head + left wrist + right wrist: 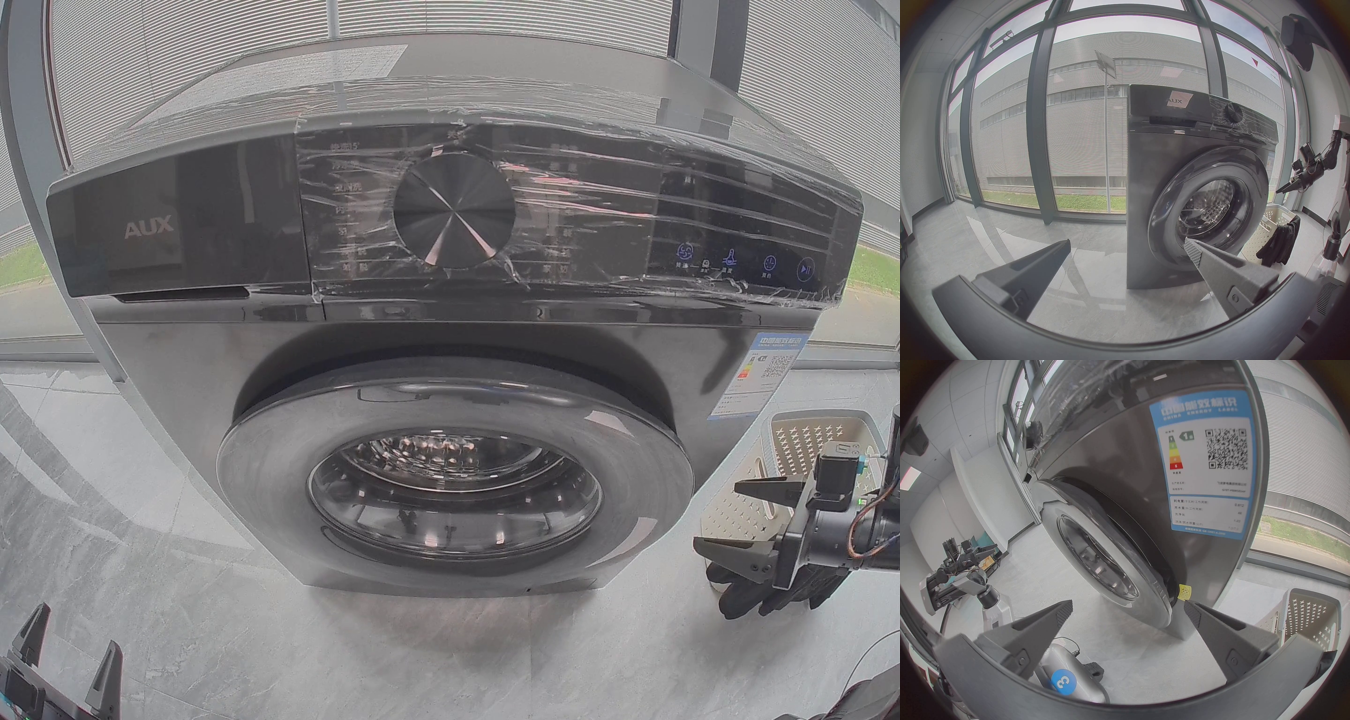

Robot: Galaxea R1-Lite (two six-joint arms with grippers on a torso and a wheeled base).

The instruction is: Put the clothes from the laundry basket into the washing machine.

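Beside the washing machine (281,375), dark clothes (771,592) are seen draped over the laundry basket (848,419) rim. The door (455,478) is shut and nothing appears loaded yet. The right gripper (717,516) and left gripper (73,639) are held spread and empty.

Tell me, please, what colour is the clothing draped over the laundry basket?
Black. The clothing hangs over the rim of the laundry basket, clearest in the left wrist view.

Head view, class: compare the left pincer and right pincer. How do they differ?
The left pincer sits low, fingers pointing up; the right pincer sits higher, fingers pointing sideways at the washing machine. The right pincer is by the laundry basket and dark clothes; the left pincer is over floor. Both are open, empty.
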